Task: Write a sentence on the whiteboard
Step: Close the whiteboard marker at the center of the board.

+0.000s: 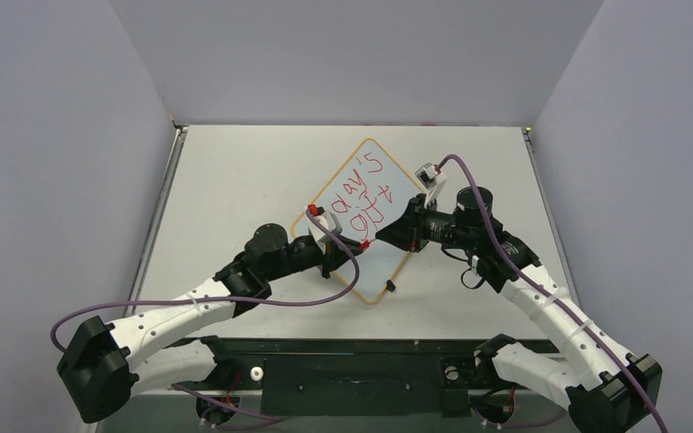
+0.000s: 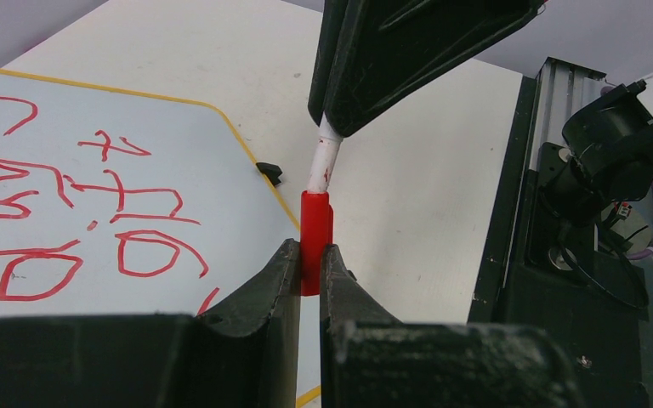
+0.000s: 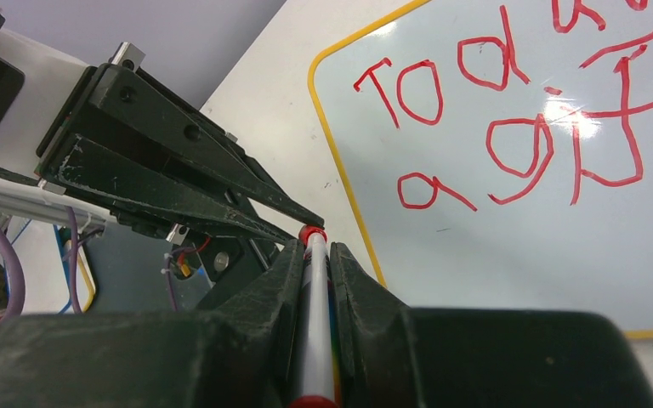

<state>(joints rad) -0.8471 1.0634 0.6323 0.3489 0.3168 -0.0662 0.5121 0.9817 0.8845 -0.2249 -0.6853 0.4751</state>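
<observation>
The whiteboard (image 1: 382, 263) lies mid-table (image 1: 235, 180), one corner toward the far edge, with the red sentence (image 1: 365, 203) on it. Above it, the left jaws pinch the red cap (image 2: 315, 229). The right jaws clamp the white marker (image 3: 314, 327).

Overhead camera is looking down across the table (image 1: 235, 180) from its near edge; wrist cameras are shooting close and low, all sharing the whiteboard (image 1: 381, 263).
</observation>
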